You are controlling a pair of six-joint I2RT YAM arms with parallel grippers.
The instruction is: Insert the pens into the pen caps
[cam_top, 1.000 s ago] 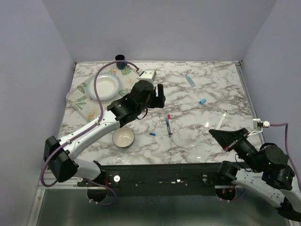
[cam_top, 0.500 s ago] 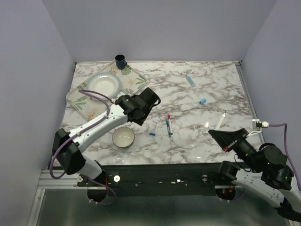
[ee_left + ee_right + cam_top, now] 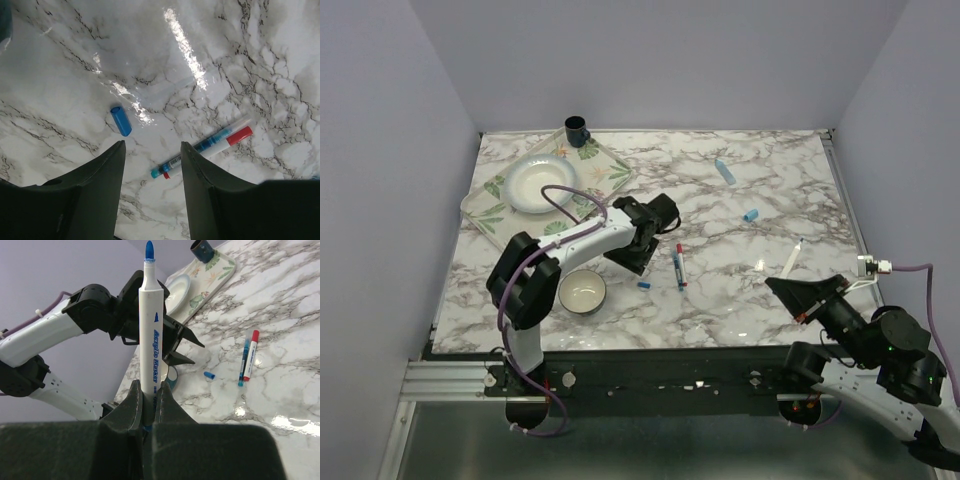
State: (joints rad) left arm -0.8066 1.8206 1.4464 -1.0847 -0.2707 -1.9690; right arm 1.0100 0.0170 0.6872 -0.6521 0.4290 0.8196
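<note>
Left wrist view shows the left gripper (image 3: pixel 152 150) gaping wide over the marble (image 3: pixel 75 60), empty, a blue cap (image 3: pixel 120 120) at its eleven o'clock and two pens (image 3: pixel 210 148) at two o'clock, while the right gripper (image 3: pixel 146 395) pinches an upright blue-tipped pen (image 3: pixel 151 330).

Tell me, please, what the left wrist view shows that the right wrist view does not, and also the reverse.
Only left wrist: a close look down through the open left tool at the things under it. Only right wrist: the white pen upright in the shut right tool, its blue tip bare, plus the left arm, tray, plate and dark cup. Both: the small blue cap and the two pens lying side by side.
</note>
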